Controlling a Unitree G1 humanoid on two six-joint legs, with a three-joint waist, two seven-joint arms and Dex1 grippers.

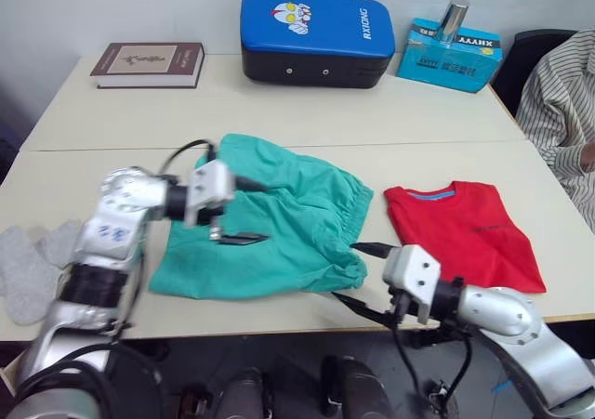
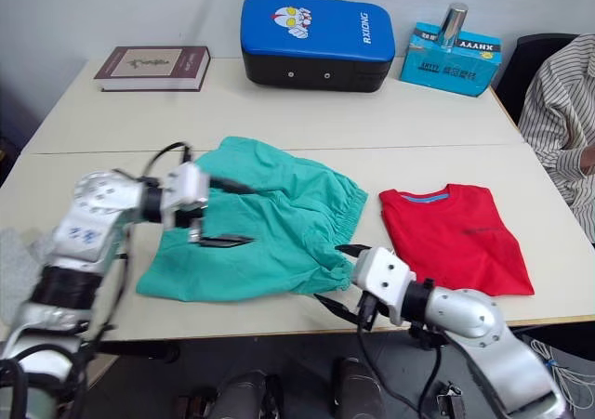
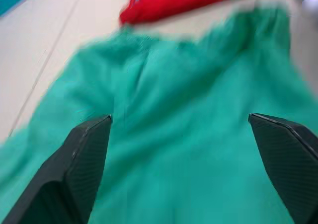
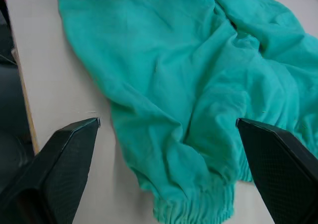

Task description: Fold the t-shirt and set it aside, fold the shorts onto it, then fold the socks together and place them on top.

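The teal shorts [image 1: 270, 219] lie spread and rumpled in the middle of the table, waistband toward the right. To their right the red t-shirt [image 1: 462, 231] lies folded flat. Grey socks [image 1: 33, 261] rest at the table's left front edge. My left gripper [image 1: 246, 212] hovers open over the left part of the shorts [image 3: 184, 134], nothing between its fingers. Low at the front edge, by the shorts' waistband corner [image 4: 198, 204], my right gripper [image 1: 364, 275] is open and empty.
At the back of the table lie a brown book [image 1: 149, 64], a blue padded case [image 1: 316, 36] and a teal box [image 1: 451, 55] with a metal can on it. A person in a striped shirt [image 1: 562, 94] sits at the right edge.
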